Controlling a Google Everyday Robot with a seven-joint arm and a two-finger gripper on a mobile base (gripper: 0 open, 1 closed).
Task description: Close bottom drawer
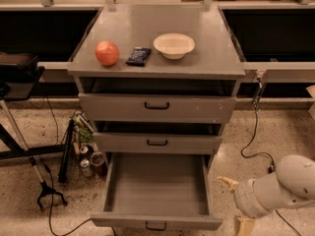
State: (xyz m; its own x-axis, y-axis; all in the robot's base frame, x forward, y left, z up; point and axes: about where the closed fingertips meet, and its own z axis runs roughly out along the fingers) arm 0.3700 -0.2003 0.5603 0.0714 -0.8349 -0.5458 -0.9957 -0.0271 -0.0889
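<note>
The bottom drawer (156,191) of the grey cabinet is pulled far out. Its plain grey box is empty and its small black pull handle (156,226) shows at the lower edge of the view. My gripper (236,204) hangs low at the right, just beside the drawer's front right corner, on the white arm (280,186). One pale finger (227,182) points left toward the drawer's right side, another (243,226) points down. It is not touching the drawer and holds nothing.
The top drawer (156,107) and middle drawer (156,142) stand slightly out. On the cabinet top lie an orange fruit (107,52), a dark packet (139,56) and a white bowl (173,45). Cans and cables (86,156) clutter the floor at left; a black cable (253,141) runs at right.
</note>
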